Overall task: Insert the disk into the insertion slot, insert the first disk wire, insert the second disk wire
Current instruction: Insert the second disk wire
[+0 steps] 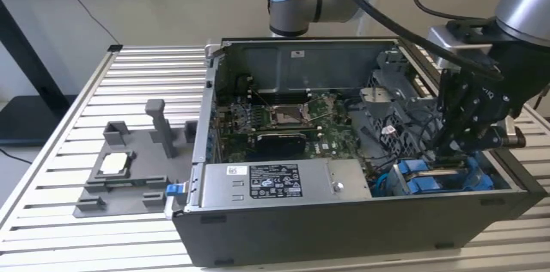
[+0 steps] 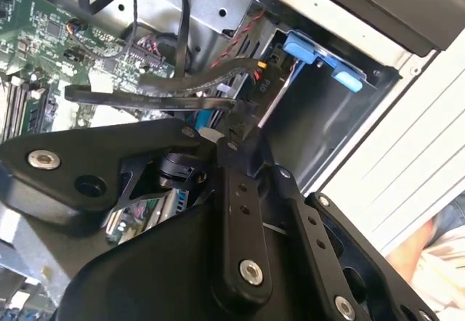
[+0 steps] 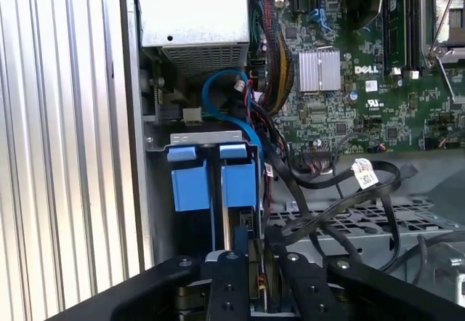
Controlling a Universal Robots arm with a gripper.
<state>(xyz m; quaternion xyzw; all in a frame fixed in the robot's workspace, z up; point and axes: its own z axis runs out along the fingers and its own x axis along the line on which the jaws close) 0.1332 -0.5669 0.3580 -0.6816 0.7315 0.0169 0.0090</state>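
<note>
The gripper (image 1: 453, 149) is down inside the open computer case (image 1: 344, 233), low in the corner by the drive bay. Its black fingers (image 3: 240, 277) are drawn in close together in the first wrist view, with something thin and dark wedged between them. What that is I can't make out. Whether they truly clamp it, I cannot tell either.

Right at the fingertips sits the disk (image 3: 234, 223), on edge in its slot, its narrow grey side running straight out from the gripper. Its blue carrier tabs (image 3: 214, 179) stand just beyond, two of them side by side; the second wrist view catches the same blue frame (image 2: 320, 59) against the bay wall.

A blue cable (image 3: 229, 99) loops past the tabs, next to a bundle of black wires (image 3: 320, 197) curling beside the gripper. Farther on lies the green circuit board (image 3: 349, 96). Off to one side is the silver power supply box (image 1: 279, 182). Outside the case, well away on the slatted table (image 1: 51, 156), rests a grey fixture (image 1: 129, 169).
</note>
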